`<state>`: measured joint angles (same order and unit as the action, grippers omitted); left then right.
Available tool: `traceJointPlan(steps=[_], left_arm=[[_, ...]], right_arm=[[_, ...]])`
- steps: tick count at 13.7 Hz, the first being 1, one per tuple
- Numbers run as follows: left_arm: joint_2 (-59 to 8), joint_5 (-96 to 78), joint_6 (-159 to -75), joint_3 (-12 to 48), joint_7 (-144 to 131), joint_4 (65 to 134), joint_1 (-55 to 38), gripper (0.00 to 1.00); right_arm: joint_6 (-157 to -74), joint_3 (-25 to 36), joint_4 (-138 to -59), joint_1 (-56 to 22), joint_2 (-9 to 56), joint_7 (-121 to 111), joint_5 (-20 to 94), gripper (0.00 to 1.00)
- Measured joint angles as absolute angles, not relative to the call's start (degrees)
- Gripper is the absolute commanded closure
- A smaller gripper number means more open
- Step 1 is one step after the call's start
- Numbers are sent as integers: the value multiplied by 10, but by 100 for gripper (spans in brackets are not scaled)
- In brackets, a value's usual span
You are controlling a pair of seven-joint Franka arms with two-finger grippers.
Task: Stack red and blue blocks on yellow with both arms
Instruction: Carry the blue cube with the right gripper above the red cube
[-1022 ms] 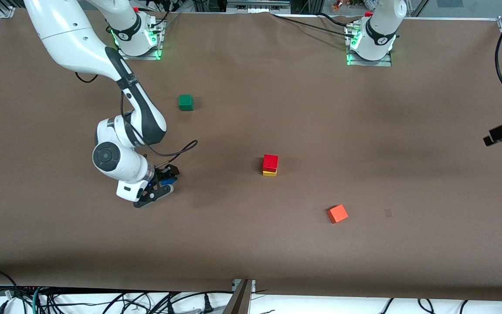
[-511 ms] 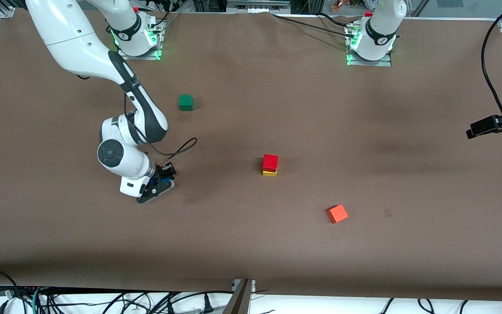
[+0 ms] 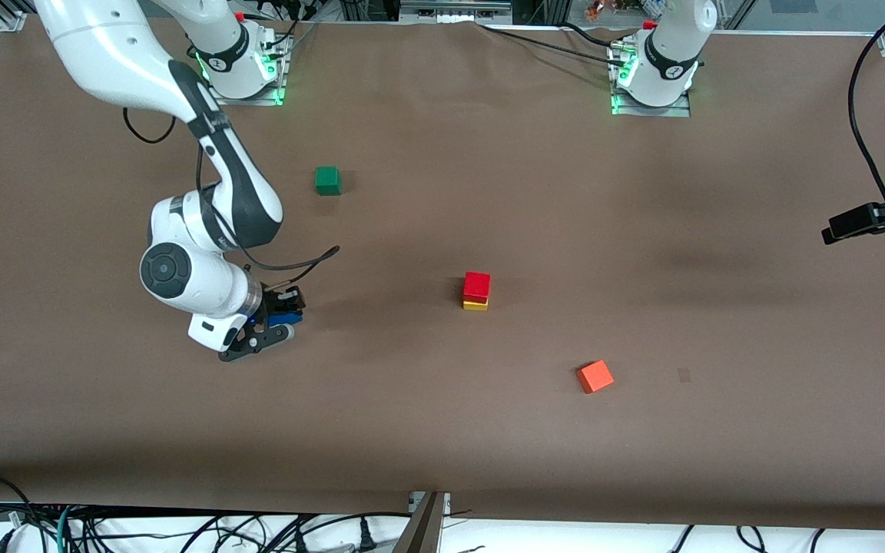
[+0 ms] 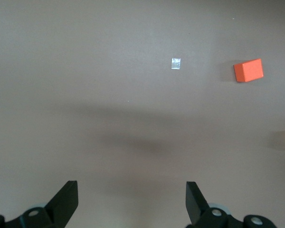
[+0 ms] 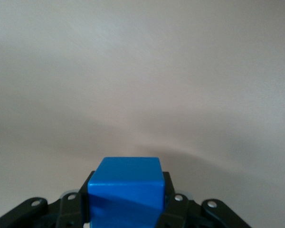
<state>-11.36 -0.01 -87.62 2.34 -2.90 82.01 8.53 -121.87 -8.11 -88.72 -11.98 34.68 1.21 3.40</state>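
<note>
**Right gripper carrying the blue block; red block sitting on yellow**

The right gripper (image 3: 277, 322) is hanging over bare table (image 3: 442, 430) toward the right arm's end, with its fingers clamping the blue block (image 3: 283, 317). The right wrist view confirms the blue block (image 5: 126, 192) sitting between the two fingers, with only plain brown surface showing ahead of it.

The red block (image 3: 477, 286) is resting squarely on the yellow block (image 3: 475, 305) near the middle of the table. The top face of the red block is showing uncovered. A wide strip of open surface is lying between the right gripper and this stack.

The green cube (image 3: 327, 180) is sitting farther from the front camera, well apart from the stack. The orange cube (image 3: 594, 376) is lying nearer the front camera, toward the left arm's end, also well apart.

The left arm is waiting at the edge of the left arm's end. The left gripper (image 4: 132, 202) is standing wide open over bare table, with the orange cube (image 4: 248, 70) in its view.

Compared with one second ago, the right gripper is sitting slightly higher and the right arm's elbow has shifted away from the stack. All cubes on the table are remaining in place.
</note>
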Motion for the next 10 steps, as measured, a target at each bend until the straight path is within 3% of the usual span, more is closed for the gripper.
traceJointPlan(steps=[5, 10], left_arm=[[-114, 0, -876, 24, -29, 820, 85, 0], [-114, 0, -876, 23, -29, 820, 85, 0]], right_arm=[[-1204, -117, -816, -218, 361, 336, 36, 72], [-1234, -119, -693, -333, 437, 582, 34, 72]])
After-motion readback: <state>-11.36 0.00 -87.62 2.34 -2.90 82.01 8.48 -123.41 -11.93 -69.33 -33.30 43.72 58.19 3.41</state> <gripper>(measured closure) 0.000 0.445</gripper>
